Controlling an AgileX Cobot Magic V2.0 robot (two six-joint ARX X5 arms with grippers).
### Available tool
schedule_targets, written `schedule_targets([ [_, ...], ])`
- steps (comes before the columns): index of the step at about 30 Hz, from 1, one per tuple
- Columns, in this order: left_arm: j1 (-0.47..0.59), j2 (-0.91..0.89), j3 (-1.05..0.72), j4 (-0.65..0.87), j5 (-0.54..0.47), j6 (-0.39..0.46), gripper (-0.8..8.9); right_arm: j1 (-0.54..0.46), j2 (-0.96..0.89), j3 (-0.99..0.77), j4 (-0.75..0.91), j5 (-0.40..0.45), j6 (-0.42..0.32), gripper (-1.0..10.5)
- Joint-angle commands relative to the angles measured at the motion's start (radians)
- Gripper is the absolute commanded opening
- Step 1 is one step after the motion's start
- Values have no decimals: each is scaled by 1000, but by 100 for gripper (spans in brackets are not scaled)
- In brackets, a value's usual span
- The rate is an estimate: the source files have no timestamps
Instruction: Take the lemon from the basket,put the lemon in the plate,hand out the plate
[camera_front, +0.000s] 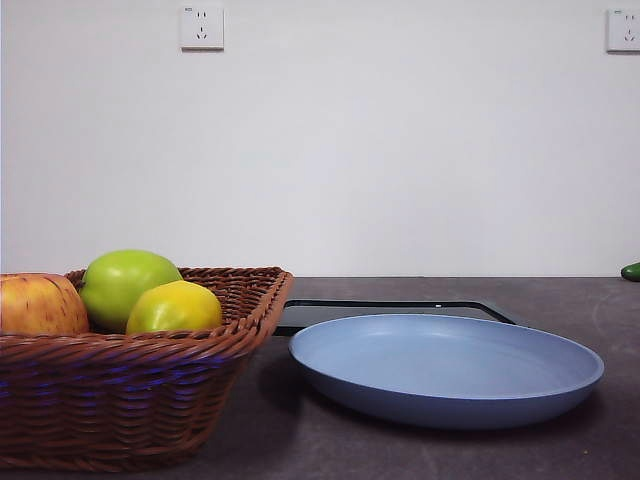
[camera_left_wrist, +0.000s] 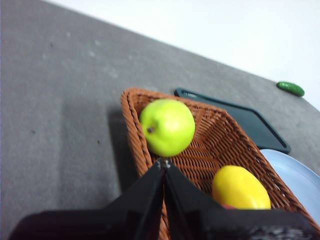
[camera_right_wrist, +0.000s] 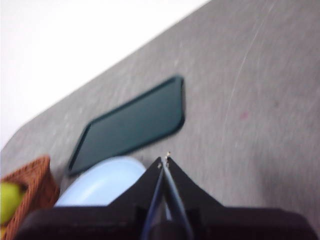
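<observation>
The yellow lemon (camera_front: 175, 307) lies in the brown wicker basket (camera_front: 130, 395) at the front left, beside a green apple (camera_front: 128, 284) and a red-yellow apple (camera_front: 38, 304). The light blue plate (camera_front: 445, 368) rests on the table to the right of the basket, with nothing on it. My left gripper (camera_left_wrist: 163, 162) hovers short of the basket (camera_left_wrist: 210, 145), shut and holding nothing, with the lemon (camera_left_wrist: 240, 188) and green apple (camera_left_wrist: 167, 126) ahead of it. My right gripper (camera_right_wrist: 164, 160) is shut and holding nothing short of the plate (camera_right_wrist: 102, 182). Neither arm shows in the front view.
A flat black tray (camera_front: 390, 312) lies behind the plate, also seen as the black tray (camera_right_wrist: 132, 124) in the right wrist view. A small dark green object (camera_front: 631, 271) sits at the far right of the table. A white wall with sockets stands behind.
</observation>
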Motion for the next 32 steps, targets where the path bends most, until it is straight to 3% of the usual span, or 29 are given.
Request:
schedule_targets([
  [1,3,25,81,-41,1,-11,7,1,28,72,-46,-9,19,3],
  [8,3,196,300,-164,2,10,7,1,161,311,-196,-44,-41,3],
  [13,2,366,469,-224,62,132,7,1,290,504,-301,-61,-122,3],
  [17,0,492,597,-269,119,178,7,1,404,644,-393,-72,-209,3],
  [26,-36,759,818,-355,270,226,6,0,655,827,-444,-316,-354,3],
  [32,-95,893,892,-498,264,283,8,2,841,848,-547,-361,-415,48],
])
